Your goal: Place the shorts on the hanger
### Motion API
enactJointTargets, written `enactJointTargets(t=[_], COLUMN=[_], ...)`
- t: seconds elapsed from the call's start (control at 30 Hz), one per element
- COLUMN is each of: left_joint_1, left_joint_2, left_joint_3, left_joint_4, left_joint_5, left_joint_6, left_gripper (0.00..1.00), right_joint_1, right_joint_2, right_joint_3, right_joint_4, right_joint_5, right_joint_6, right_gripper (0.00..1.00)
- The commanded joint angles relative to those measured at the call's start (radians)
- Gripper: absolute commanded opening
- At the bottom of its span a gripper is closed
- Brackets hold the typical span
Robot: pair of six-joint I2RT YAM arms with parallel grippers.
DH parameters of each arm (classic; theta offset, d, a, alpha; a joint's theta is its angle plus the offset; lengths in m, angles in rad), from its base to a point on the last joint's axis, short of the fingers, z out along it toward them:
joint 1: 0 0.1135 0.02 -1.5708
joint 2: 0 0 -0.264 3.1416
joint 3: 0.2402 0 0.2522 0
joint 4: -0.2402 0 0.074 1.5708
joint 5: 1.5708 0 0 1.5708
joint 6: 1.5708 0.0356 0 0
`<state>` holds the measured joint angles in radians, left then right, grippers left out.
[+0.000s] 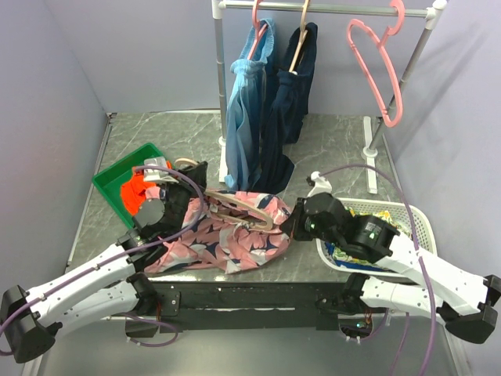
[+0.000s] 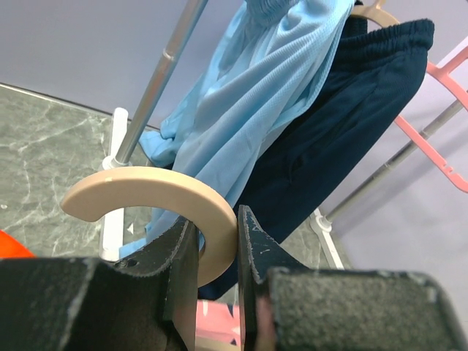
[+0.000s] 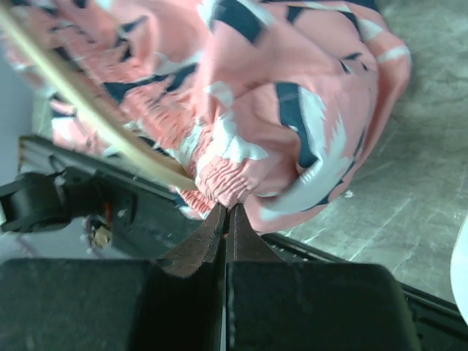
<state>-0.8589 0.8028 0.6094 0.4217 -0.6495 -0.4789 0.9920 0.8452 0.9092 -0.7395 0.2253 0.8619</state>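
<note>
The pink shorts [image 1: 227, 239] with navy and white shapes hang bunched above the table's near edge. The beige hanger [image 1: 244, 209] rests across the top of them. My left gripper [image 1: 190, 178] is shut on the hanger's hook [image 2: 146, 186]; in the left wrist view the curved hook passes between the left gripper's [image 2: 218, 238] jaws. My right gripper [image 1: 293, 225] is at the right edge of the shorts. In the right wrist view it [image 3: 228, 212] is shut on the gathered waistband of the shorts [image 3: 278, 110], and the hanger's thin arm [image 3: 88, 110] crosses the fabric at the left.
A green bin [image 1: 109, 174] holding something orange stands at the left. A white basket [image 1: 415, 215] with a yellow-green cloth sits under my right arm. Behind, a rack [image 1: 220, 78] carries a light-blue garment [image 1: 246, 102], a navy garment [image 1: 290, 94] and a pink hanger [image 1: 376, 63].
</note>
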Motion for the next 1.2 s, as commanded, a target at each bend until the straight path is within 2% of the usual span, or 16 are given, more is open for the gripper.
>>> enactJointTargets(t=[0.0,0.2,0.23,0.4,0.6,0.73,0.87,1.0,1.17], left_joint_1=[0.009,-0.008,-0.018,-0.045,-0.115,-0.153,-0.176,-0.206,-0.223], left_joint_2=[0.009,0.055,0.065,0.081,0.113,0.133,0.151,0.171,0.2], left_joint_3=[0.001,0.041,0.049,0.131,0.277,0.369,0.438,0.5,0.659], left_joint_4=[0.091,0.124,0.127,0.111,0.054,0.006,-0.029,-0.06,-0.176], left_joint_5=[-0.062,-0.071,-0.085,-0.093,-0.163,-0.196,-0.174,-0.132,-0.059], left_joint_6=[0.115,0.143,0.151,0.184,0.238,0.223,0.212,0.232,0.235], left_gripper=[0.01,0.01,0.01,0.01,0.01,0.01,0.01,0.01,0.01], right_joint_1=[-0.033,-0.143,-0.148,-0.147,-0.142,-0.144,-0.133,-0.124,-0.124], right_joint_2=[0.038,0.127,0.146,0.258,0.347,0.405,0.48,0.552,0.621], right_joint_3=[0.173,0.351,0.376,0.519,0.628,0.695,0.755,0.971,1.163], right_joint_4=[-0.15,-0.204,-0.205,-0.173,-0.127,-0.08,-0.015,-0.035,-0.07], right_joint_5=[-0.067,-0.222,-0.281,-0.337,-0.262,-0.195,-0.219,-0.205,-0.198], right_joint_6=[-0.073,-0.11,-0.112,-0.067,-0.021,0.006,0.063,0.062,0.061], right_gripper=[0.0,0.0,0.0,0.0,0.0,0.0,0.0,0.0,0.0])
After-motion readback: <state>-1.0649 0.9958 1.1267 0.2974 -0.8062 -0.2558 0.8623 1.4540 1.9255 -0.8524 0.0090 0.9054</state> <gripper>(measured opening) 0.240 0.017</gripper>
